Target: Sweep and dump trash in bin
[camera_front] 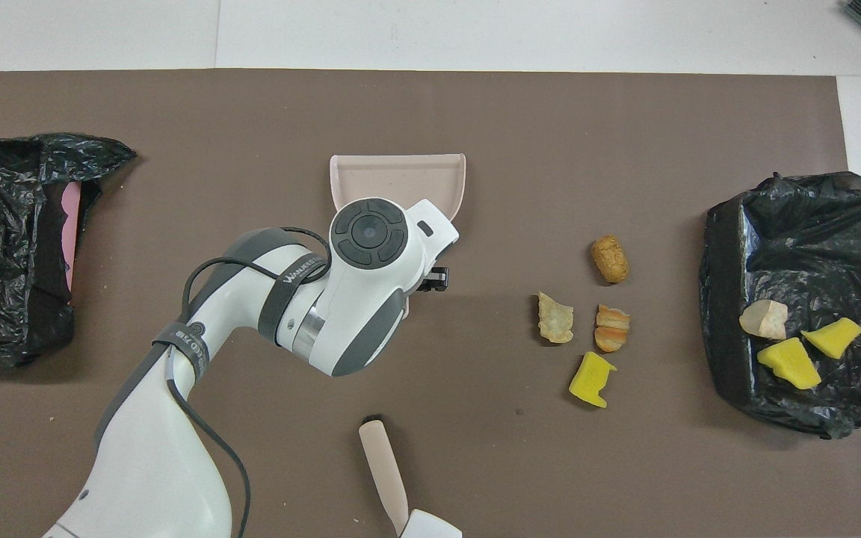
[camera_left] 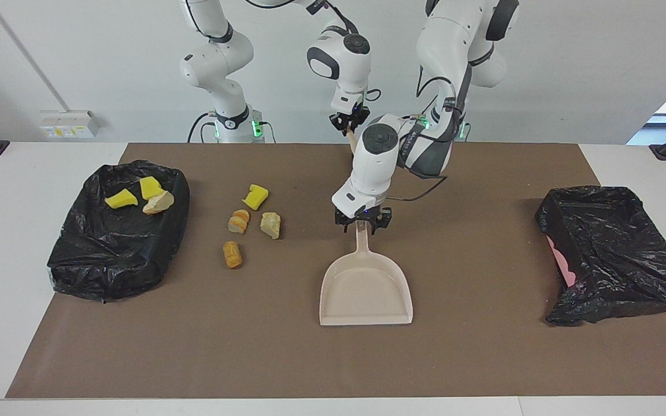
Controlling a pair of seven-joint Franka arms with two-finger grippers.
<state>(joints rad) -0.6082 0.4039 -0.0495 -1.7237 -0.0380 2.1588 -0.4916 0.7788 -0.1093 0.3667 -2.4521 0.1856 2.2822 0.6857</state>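
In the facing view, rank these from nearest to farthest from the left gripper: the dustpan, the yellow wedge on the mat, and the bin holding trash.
From the left gripper:
1. Dustpan, handle right at it.
2. Yellow wedge, on the mat toward the right arm's end.
3. Bin holding trash, at the right arm's end.

Trash (camera_left: 250, 222) (camera_front: 587, 321) — four loose chunks on the mat; three more in the bin (camera_left: 87, 254) (camera_front: 729, 284).

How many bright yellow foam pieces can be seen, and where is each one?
3. Two yellow wedges lie in the black-lined bin at the right arm's end. One yellow wedge lies on the brown mat beside the bread-like pieces. More might hide in the bag folds.
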